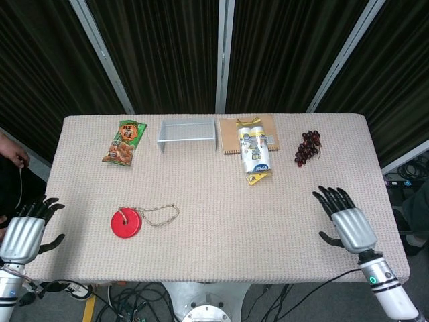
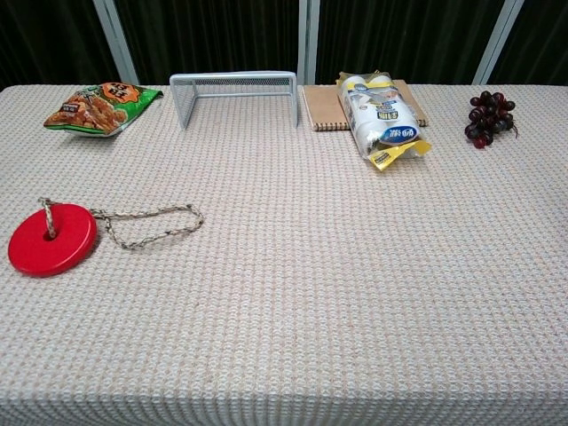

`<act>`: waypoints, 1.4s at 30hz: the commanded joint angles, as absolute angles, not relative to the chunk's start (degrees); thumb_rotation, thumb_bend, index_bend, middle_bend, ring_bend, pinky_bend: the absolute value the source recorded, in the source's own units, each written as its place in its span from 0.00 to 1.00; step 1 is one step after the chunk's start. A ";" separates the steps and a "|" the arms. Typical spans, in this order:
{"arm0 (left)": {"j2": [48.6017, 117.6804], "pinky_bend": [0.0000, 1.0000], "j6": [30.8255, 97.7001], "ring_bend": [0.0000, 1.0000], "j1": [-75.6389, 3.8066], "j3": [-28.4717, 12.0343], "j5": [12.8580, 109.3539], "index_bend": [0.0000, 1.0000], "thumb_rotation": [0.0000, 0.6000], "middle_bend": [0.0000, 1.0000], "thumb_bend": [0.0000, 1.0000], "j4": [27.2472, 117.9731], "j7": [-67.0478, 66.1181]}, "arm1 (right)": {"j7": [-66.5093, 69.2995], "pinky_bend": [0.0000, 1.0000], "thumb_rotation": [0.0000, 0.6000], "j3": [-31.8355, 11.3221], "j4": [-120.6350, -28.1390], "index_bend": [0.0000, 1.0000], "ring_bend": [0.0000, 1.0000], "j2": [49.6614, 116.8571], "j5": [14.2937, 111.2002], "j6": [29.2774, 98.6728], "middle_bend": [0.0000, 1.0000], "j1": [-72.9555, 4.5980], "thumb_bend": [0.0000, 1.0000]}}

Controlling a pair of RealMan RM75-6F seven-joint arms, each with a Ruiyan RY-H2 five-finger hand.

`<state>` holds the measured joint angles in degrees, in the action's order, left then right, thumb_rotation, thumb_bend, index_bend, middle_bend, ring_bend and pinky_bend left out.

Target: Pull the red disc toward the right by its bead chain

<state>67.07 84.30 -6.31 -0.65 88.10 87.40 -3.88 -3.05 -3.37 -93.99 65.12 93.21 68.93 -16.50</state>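
I am seeing both hands spread, holding nothing: right hand (image 1: 348, 225) over table (image 1: 214, 255), left hand (image 1: 23, 231) off edge; red disc (image 1: 126, 223), bead chain (image 1: 161, 215) lying untouched.

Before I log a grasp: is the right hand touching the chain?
No. In the head view the right hand is open over bare cloth, far from the chain beside the disc.

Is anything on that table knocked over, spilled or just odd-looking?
Nothing looks spilled or broken. The only untidy bit is the pack of bottles, lying on its side and half across the notebook, sticking out over its front edge. The red disc lies flat with its chain in a loose loop.
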 commanded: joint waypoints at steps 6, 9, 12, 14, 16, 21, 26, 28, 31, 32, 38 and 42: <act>66.89 0.16 83.89 0.10 -6.32 -0.73 87.56 0.26 1.00 0.18 0.19 87.49 -4.18 | -3.38 0.00 1.00 -8.17 -99.39 0.00 0.00 69.45 92.13 47.32 0.01 -35.12 0.15; 66.77 0.16 83.98 0.10 -6.08 -0.77 87.16 0.26 1.00 0.18 0.19 87.08 -3.55 | -4.53 0.00 1.00 -9.77 -98.12 0.00 0.00 72.80 89.28 41.42 0.01 -40.11 0.19; 66.69 0.16 83.72 0.10 -5.79 -0.63 86.58 0.26 1.00 0.18 0.19 86.40 -3.02 | -4.63 0.00 1.00 -10.96 -96.02 0.00 0.00 76.10 87.43 36.10 0.01 -45.12 0.23; 66.50 0.16 83.69 0.10 -5.56 -0.57 86.25 0.26 1.00 0.18 0.19 86.11 -2.66 | -4.69 0.00 1.00 -11.86 -93.94 0.00 0.00 78.33 86.40 32.92 0.00 -48.55 0.26; 66.46 0.16 83.81 0.10 -5.36 -0.63 85.98 0.26 1.00 0.18 0.19 85.88 -2.34 | -4.40 0.00 1.00 -12.52 -92.23 0.00 0.00 80.27 85.40 30.69 0.00 -51.15 0.28; 66.53 0.16 83.76 0.10 -5.15 -0.74 85.56 0.27 1.00 0.18 0.19 85.17 -1.50 | -1.69 0.00 1.00 -13.14 -87.76 0.00 0.00 85.51 82.04 25.87 0.00 -56.46 0.30; 66.78 0.16 83.58 0.10 -5.02 -0.77 85.25 0.27 1.00 0.18 0.19 84.34 -0.88 | -0.22 0.00 1.00 -13.12 -83.26 0.00 0.00 90.52 80.05 24.54 0.00 -59.58 0.32; 66.88 0.16 83.37 0.10 -4.92 -0.75 84.97 0.27 1.00 0.18 0.19 83.99 -0.53 | 0.21 0.00 1.00 -13.18 -81.81 0.00 0.00 92.36 79.77 24.42 0.00 -60.80 0.32; 66.95 0.17 83.40 0.10 -4.79 -0.83 84.76 0.27 1.00 0.18 0.19 83.65 -0.25 | 0.80 0.00 1.00 -13.04 -80.33 0.00 0.00 94.31 79.53 23.92 0.00 -62.41 0.32; 66.95 0.16 83.42 0.10 -4.78 -0.88 84.73 0.27 1.00 0.18 0.19 83.58 -0.21 | 0.99 0.00 1.00 -13.00 -79.95 0.00 0.00 94.75 79.44 23.71 0.00 -62.87 0.33; 66.82 0.16 83.71 0.10 -4.74 -1.10 84.84 0.28 1.00 0.18 0.19 83.48 0.07 | 2.03 0.00 1.00 -12.14 -78.37 0.00 0.00 96.70 79.57 23.21 0.00 -65.05 0.36; 66.52 0.16 84.01 0.10 -4.49 -1.20 84.69 0.28 1.00 0.18 0.19 83.49 0.35 | 2.80 0.00 1.00 -11.37 -77.63 0.00 0.00 97.32 79.36 22.97 0.01 -65.73 0.37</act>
<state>66.54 83.99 -4.51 -1.19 84.70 83.50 0.33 2.55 -11.56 -77.90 97.11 79.44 23.07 -65.47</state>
